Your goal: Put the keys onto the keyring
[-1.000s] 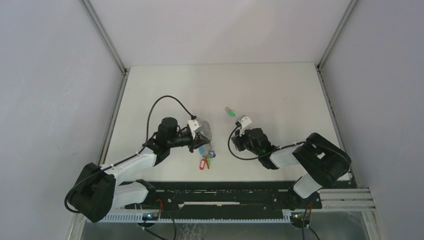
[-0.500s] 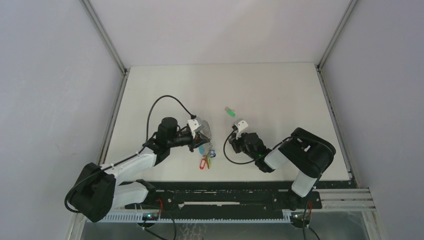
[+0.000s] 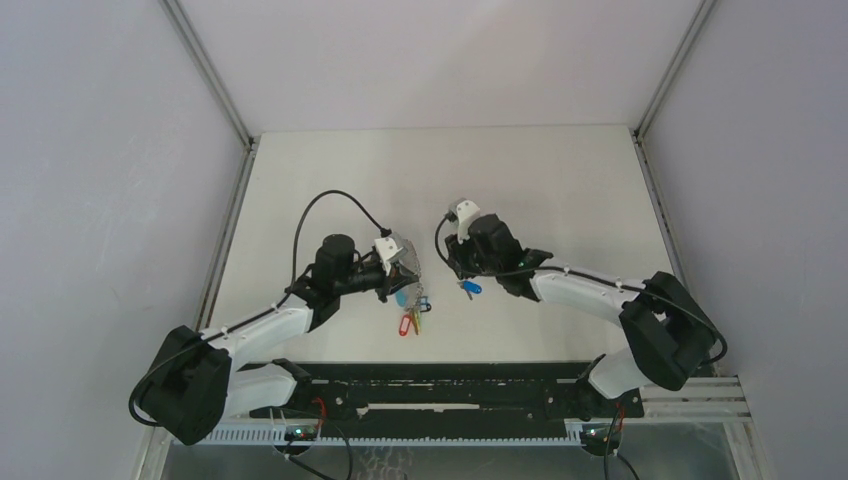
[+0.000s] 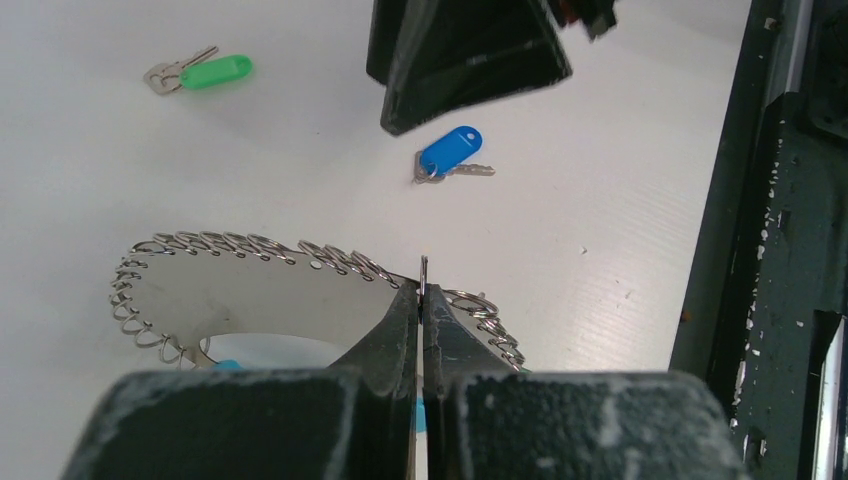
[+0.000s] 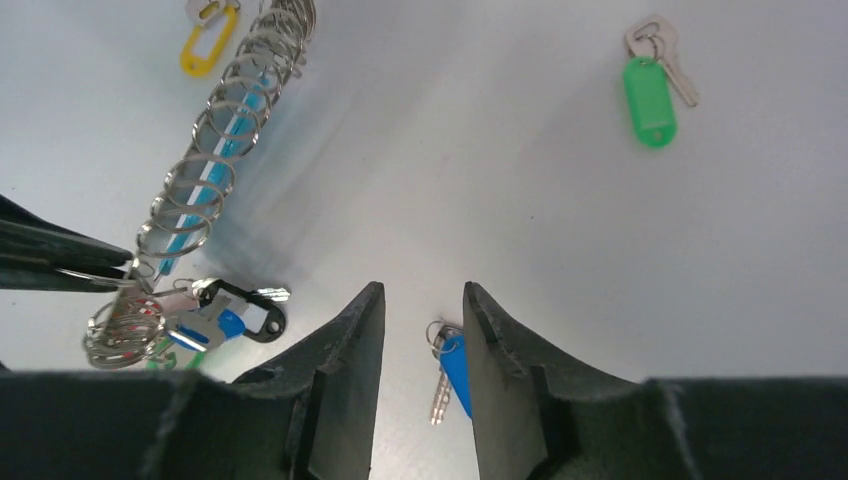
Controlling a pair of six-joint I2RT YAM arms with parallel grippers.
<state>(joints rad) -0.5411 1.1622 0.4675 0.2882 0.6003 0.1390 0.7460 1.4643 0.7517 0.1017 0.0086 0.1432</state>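
Left gripper (image 4: 422, 300) is clamped on the thin coiled wire of the keyring (image 4: 215, 243); right gripper (image 5: 423, 300) is spread above the smooth blue-headed key (image 5: 455, 365)

Two loose keys (image 5: 650, 100), one keyring (image 5: 215, 150)

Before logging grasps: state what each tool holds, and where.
Left tool pinches the keyring by its thin rim. Right tool open over the blue key, holding nothing.

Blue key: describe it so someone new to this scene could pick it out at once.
On the white table, look directly under the open right tool. The blue key lies flat there by itself. The green key lies farther off, and the remaining tags cluster at the ring.
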